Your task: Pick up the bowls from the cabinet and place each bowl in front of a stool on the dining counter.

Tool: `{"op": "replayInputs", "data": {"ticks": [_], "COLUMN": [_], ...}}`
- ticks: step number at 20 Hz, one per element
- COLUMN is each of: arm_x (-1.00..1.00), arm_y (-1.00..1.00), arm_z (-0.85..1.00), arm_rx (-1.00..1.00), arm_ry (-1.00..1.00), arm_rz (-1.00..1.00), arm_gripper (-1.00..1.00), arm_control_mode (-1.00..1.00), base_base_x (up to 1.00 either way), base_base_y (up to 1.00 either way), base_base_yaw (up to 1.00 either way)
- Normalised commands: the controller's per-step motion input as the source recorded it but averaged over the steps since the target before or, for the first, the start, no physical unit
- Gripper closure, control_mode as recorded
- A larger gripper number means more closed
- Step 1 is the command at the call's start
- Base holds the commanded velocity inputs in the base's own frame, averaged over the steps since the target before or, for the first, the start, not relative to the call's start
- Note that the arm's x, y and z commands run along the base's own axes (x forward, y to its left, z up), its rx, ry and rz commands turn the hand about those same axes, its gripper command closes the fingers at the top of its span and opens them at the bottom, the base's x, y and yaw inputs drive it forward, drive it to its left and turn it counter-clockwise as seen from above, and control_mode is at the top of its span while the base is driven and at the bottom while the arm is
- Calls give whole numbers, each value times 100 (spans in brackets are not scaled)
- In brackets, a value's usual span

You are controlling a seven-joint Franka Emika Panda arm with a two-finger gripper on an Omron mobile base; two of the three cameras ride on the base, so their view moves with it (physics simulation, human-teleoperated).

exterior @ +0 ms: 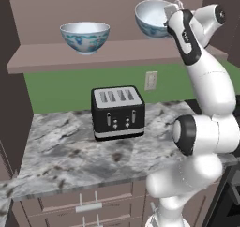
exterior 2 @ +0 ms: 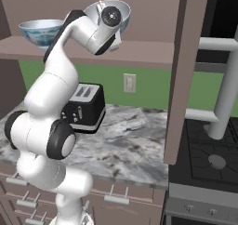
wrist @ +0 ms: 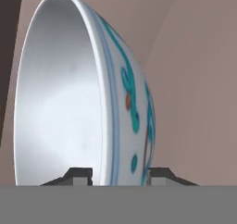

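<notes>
gripper (wrist: 117,174) clamps the rim of one patterned bowl (wrist: 83,98), lifted tilted above the cabinet shelf (exterior: 117,52) near its right end; the other bowl (exterior: 85,37) sits toward the shelf's left end.

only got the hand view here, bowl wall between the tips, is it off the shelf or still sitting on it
Observer: The held bowl is lifted and tilted above the cabinet shelf, with the gripper pinching its rim.
Operator: where's the other one
Observer: The second bowl sits upright on the shelf, off to the arm's left, apart from the held one.
Operator: anything underneath if it drops
Observer: A black toaster stands on the marbled counter below the shelf, more under the second bowl.
</notes>
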Motion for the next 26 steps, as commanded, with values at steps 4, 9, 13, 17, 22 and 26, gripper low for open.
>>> {"op": "replayInputs", "data": {"ticks": [4,9,13,17,22,26], "arm_x": [-88,-100,-100,-100,-100,-100], "arm_y": [-1,-11,-2,0,0,1], "arm_z": [10,29,30,6,0,-9], "arm_rx": [0,0,0,8,15,15], "arm_ry": [-1,5,20,39,47,40], "arm_rz": [-5,-2,-4,-2,0,0], "arm_gripper": [100,100,100,100,100,100], "arm_control_mode": [-100,-100,-100,-100,-100,-100], "base_base_x": [0,0,0,0,0,0], "base_base_y": [0,0,0,0,0,0], "base_base_yaw": [0,0,0,0,0,0]}}
